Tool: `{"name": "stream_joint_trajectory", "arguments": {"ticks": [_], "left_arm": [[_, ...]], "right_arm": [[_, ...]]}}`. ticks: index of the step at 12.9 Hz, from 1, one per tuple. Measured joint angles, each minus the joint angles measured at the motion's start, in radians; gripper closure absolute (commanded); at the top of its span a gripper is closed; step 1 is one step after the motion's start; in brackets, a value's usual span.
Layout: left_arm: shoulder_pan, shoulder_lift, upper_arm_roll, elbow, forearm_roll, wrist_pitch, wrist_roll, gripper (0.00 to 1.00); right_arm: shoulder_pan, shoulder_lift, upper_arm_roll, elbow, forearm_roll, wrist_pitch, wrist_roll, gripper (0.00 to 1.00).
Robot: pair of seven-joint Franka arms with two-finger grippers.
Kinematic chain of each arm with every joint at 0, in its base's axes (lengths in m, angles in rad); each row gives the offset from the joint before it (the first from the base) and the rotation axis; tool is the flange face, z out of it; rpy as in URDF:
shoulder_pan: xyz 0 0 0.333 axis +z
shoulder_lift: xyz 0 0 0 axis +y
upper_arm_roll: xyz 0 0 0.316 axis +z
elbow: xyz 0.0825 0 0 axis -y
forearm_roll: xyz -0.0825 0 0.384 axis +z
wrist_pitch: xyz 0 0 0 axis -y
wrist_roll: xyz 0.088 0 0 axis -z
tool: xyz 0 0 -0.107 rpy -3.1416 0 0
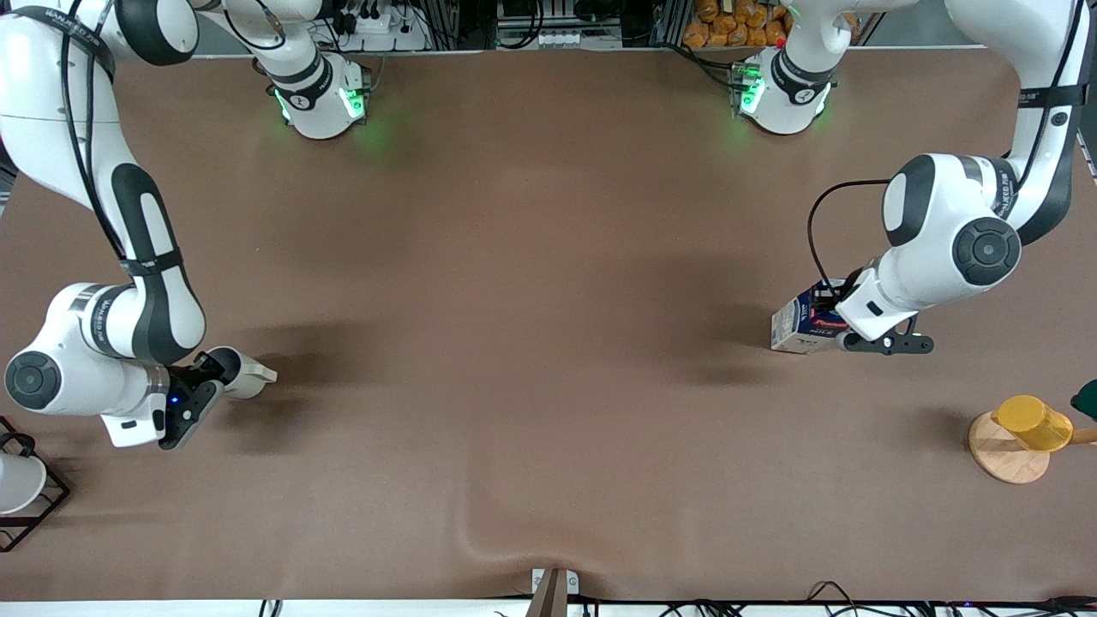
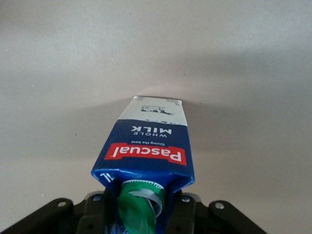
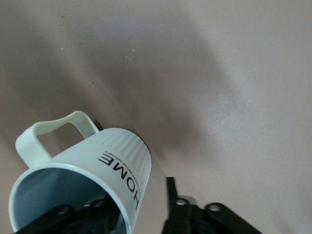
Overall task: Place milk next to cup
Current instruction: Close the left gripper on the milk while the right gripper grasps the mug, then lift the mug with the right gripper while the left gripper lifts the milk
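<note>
Front view: the left gripper (image 1: 844, 330) sits low at the left arm's end of the tabletop (image 1: 531, 343), its jaws closing on the top of the milk (image 1: 801, 324), which stands on the cloth with its body poking out from under the wrist. The right gripper (image 1: 201, 381) is down at the right arm's end, at the cup (image 1: 238, 370), whose handle points away from the jaws toward the middle of the table. Milk and cup are well apart, with open cloth between them. A yellow cup (image 1: 1033, 422) on a wooden mug tree with a round base stands near the milk, and a white cup in a black wire rack (image 1: 26, 497) near the cup.

Left wrist view: the carton's gable and green cap (image 2: 139, 204) lie right between the jaws, the label facing the camera, so the grip looks centred.

Right wrist view: one jaw is inside the cup's grey mouth (image 3: 63, 195) and the other outside the ribbed wall (image 3: 122, 161); whether they have pinched the wall yet I cannot tell.

The step in hand seems to be securing both things before bringing them together. To do it well, lift the milk straight up so it hangs upright, carry it across clear of the yellow cup, and set it down just beside the cup without knocking the handle.
</note>
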Motion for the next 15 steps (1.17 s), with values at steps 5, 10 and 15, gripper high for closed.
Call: {"name": "stream_joint_trajectory", "arguments": {"ticks": [5, 10, 15], "left_arm": [[0.0, -0.033, -0.001, 0.112, 0.0, -0.17, 0.0, 0.67], [-0.001, -0.058, -0.002, 0.26, 0.0, -0.336, 0.0, 0.67], [-0.003, -0.062, -0.008, 0.287, 0.0, -0.345, 0.0, 0.66]], "right_arm": [[0.034, 0.0, 0.009, 0.043, 0.02, 0.006, 0.02, 1.0], [0.108, 0.0, 0.015, 0.092, 0.137, 0.006, 0.245, 1.0], [0.307, 0.0, 0.023, 0.133, 0.167, 0.006, 0.635, 1.0]]}}
